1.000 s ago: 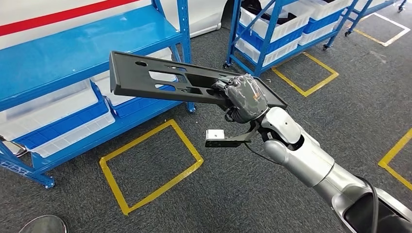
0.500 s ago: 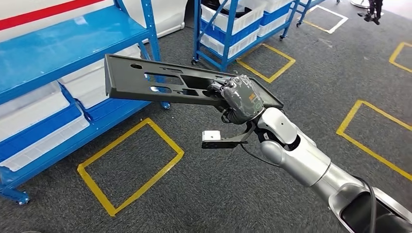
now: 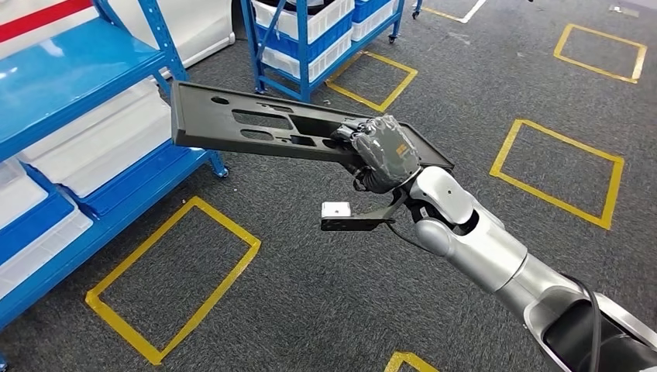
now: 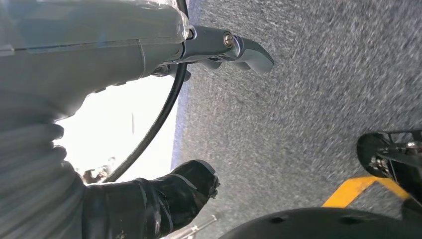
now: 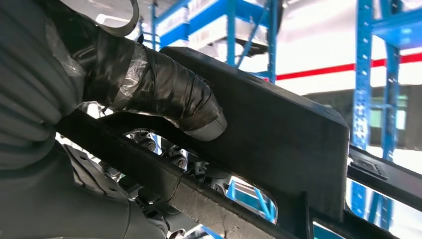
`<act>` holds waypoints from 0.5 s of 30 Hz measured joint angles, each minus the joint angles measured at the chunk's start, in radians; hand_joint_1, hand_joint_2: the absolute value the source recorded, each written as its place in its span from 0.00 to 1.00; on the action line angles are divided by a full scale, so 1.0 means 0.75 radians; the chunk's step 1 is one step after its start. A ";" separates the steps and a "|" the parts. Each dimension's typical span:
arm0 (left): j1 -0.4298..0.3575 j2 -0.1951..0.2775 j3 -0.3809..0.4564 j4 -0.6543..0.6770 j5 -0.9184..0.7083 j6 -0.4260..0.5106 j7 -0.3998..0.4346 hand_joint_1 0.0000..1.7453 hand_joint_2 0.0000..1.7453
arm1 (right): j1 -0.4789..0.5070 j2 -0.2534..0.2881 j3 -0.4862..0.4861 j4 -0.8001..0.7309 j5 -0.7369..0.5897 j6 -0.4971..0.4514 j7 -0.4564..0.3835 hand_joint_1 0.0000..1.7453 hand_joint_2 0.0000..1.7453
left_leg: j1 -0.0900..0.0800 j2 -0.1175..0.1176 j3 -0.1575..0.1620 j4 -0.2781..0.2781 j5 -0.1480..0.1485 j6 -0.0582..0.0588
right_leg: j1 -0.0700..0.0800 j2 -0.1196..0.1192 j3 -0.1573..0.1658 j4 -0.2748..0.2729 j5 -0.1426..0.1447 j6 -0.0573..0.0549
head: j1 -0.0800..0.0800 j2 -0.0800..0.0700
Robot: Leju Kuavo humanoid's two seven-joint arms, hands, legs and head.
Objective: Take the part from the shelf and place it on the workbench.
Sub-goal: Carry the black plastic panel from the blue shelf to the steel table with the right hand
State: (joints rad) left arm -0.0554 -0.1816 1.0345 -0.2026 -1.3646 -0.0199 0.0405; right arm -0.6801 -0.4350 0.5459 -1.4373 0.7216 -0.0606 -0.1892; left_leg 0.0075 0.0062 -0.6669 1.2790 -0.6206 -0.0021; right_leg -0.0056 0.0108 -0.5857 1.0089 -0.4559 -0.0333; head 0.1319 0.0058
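The part [image 3: 256, 128] is a long flat black plastic panel with several cut-outs. It is in the air above the grey carpet, roughly level, its free end reaching toward the blue shelf [image 3: 77, 70]. My right hand [image 3: 385, 153] grips its near end from the side. In the right wrist view the taped thumb [image 5: 164, 94] presses on the part [image 5: 288, 139]. My left hand [image 4: 114, 59] hangs over the carpet, its fingers apart and holding nothing.
White and blue bins [image 3: 101, 147] sit on the blue shelf's lower levels at left. A second blue rack [image 3: 310, 31] with bins stands at the back. Yellow tape squares [image 3: 174, 279] [image 3: 558, 170] mark the carpet.
The whole picture has slid left: the camera has turned right, away from the shelf. My right hand keeps the same grip on the part.
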 joint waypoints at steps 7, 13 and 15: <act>-0.002 0.001 0.000 0.000 -0.001 0.000 0.000 0.00 1.00 | -0.005 0.006 0.008 0.010 -0.002 0.004 0.001 1.00 1.00 | 0.019 -0.087 0.146 -0.309 0.153 -0.002 | -0.009 0.105 -0.054 0.058 -0.001 0.042 | 0.000 0.000; -0.002 0.003 0.000 0.000 -0.006 0.003 0.001 0.00 1.00 | -0.005 0.004 0.008 0.014 -0.003 0.004 0.001 1.00 1.00 | 0.017 -0.004 0.150 -0.336 0.161 0.034 | -0.011 0.005 -0.177 0.298 -0.123 0.078 | 0.004 0.000; -0.002 0.003 0.000 0.000 -0.007 0.003 0.001 0.00 1.00 | -0.001 0.005 0.010 0.017 -0.004 0.005 0.001 1.00 1.00 | 0.011 0.026 0.150 -0.336 0.159 0.037 | -0.012 -0.007 -0.230 0.415 -0.155 0.080 | 0.004 0.000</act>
State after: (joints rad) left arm -0.0567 -0.1797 1.0346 -0.2026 -1.3701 -0.0179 0.0412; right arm -0.6806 -0.4314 0.5530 -1.4248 0.7182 -0.0572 -0.1888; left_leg 0.0159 0.0259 -0.5542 1.0274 -0.5011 0.0255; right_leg -0.0143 0.0058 -0.7580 1.3199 -0.5718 0.0266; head 0.1347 0.0061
